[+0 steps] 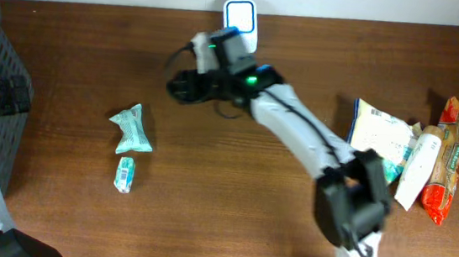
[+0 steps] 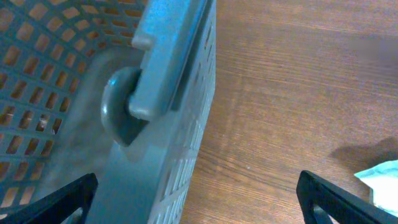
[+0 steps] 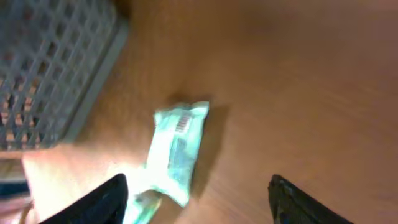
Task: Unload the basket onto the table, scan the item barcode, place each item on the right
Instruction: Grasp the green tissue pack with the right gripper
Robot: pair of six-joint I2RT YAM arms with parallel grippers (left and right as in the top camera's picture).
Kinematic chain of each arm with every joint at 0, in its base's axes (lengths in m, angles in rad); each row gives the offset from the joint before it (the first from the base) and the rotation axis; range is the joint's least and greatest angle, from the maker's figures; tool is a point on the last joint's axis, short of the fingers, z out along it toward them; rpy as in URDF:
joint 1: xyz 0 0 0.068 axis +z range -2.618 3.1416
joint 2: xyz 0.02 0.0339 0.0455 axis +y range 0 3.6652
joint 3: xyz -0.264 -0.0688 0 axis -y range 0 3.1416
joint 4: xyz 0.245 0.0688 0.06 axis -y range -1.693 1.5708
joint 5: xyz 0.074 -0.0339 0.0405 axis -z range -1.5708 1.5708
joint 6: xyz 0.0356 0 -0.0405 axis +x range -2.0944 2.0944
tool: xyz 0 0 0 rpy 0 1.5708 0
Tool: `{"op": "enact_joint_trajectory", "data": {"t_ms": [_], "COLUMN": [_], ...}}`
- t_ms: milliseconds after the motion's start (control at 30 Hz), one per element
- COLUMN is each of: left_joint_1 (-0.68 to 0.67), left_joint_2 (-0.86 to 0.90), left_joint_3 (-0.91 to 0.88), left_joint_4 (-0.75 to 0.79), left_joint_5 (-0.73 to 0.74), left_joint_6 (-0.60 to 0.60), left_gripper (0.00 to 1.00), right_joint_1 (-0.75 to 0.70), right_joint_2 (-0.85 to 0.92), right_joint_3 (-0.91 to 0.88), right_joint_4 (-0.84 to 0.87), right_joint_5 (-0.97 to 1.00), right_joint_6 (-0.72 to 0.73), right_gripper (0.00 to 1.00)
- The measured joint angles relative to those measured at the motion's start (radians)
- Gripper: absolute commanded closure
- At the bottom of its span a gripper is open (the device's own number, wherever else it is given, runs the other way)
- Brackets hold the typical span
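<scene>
A barcode (image 3: 182, 123) is seen on the green packet (image 1: 132, 129), laid on the counter (image 1: 229, 221) left of centre overhead; its lettering cannot be read. Right pincer (image 3: 199, 198) and left pincer (image 2: 199, 199) are spread open, empty.

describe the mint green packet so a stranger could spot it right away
Start at the dark mesh basket at the table's left edge. To its right, two things lie alone on the wood. The mint-green packet is the upper one, wider and crumpled, unlike the small narrow item below it.
</scene>
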Motion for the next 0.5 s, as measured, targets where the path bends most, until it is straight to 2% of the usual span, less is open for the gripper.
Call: {"op": "enact_joint_trajectory", "data": {"t_ms": [67,233,400,467,500], "left_joint_1": [0.0,0.0,0.0,0.0,0.0], "left_joint_2": [0.0,0.0,0.0,0.0,0.0], "left_joint_3": [0.0,0.0,0.0,0.0,0.0], "left_joint_4": [0.0,0.0,0.0,0.0,0.0], "left_joint_5": [0.0,0.0,0.0,0.0,0.0], "left_joint_6": [0.0,0.0,0.0,0.0,0.0], "left_gripper": [0.01,0.01,0.01,0.01,0.01], "right_joint_1": [0.063,0.2,0.241,0.242,0.243], "right_joint_2": [0.116,0.255,0.284,0.291,0.291], "right_joint_3": [0.112,0.127,0.128,0.128,0.128], "right_joint_4": [-0.028,-0.002,0.032,0.032,0.035], "right_joint_5": [-0.013,0.045,0.132,0.161,0.175], "right_joint_6": [0.0,0.001,0.0,-0.001,0.001], "right_gripper": [0.27,0.27,0.42,0.55,0.66]}}
